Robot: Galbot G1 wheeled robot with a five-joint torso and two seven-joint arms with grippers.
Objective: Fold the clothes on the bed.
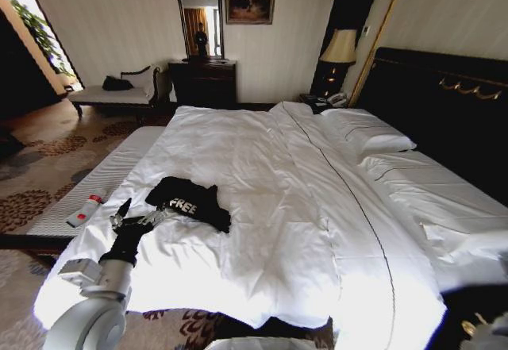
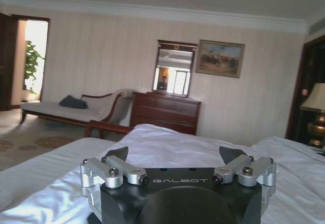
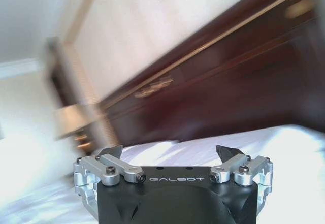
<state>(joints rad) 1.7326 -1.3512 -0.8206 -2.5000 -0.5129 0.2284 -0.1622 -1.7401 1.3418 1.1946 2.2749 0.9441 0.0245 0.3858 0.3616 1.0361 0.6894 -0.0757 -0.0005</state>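
Head view is showing the black T-shirt (image 1: pixel 193 202) lying crumpled on the white duvet (image 1: pixel 262 207) near the foot-left part of the bed (image 1: pixel 413 231), white "FREE" lettering facing up. Left gripper (image 1: pixel 133 219) is sitting just beside the shirt's left edge, low over the duvet; can't tell whether it is touching the fabric. Left wrist view is showing that gripper (image 2: pixel 175 158) with fingers spread wide and nothing between them, looking across the duvet toward the far wall: dark wooden dresser (image 2: pixel 165 113), mirror (image 2: pixel 174 75), framed painting (image 2: pixel 220 58), chaise (image 2: pixel 71 111) with a dark cushion, lamp (image 2: pixel 316 104) at the edge. Shirt isn't visible there. Right wrist view is blurred; right gripper (image 3: pixel 170 158) is also standing with jaws wide apart and empty, over white bedding, dark headboard (image 3: pixel 228 87) behind it. In the head view a striped bench (image 1: pixel 95 187) is running along the bed's left side, carrying a white bottle with a red cap (image 1: pixel 83 211). Pillows (image 1: pixel 369 132) are lying at the headboard end. Patterned carpet (image 1: pixel 40 175) is covering the floor; a doorway with a plant is showing at far left.
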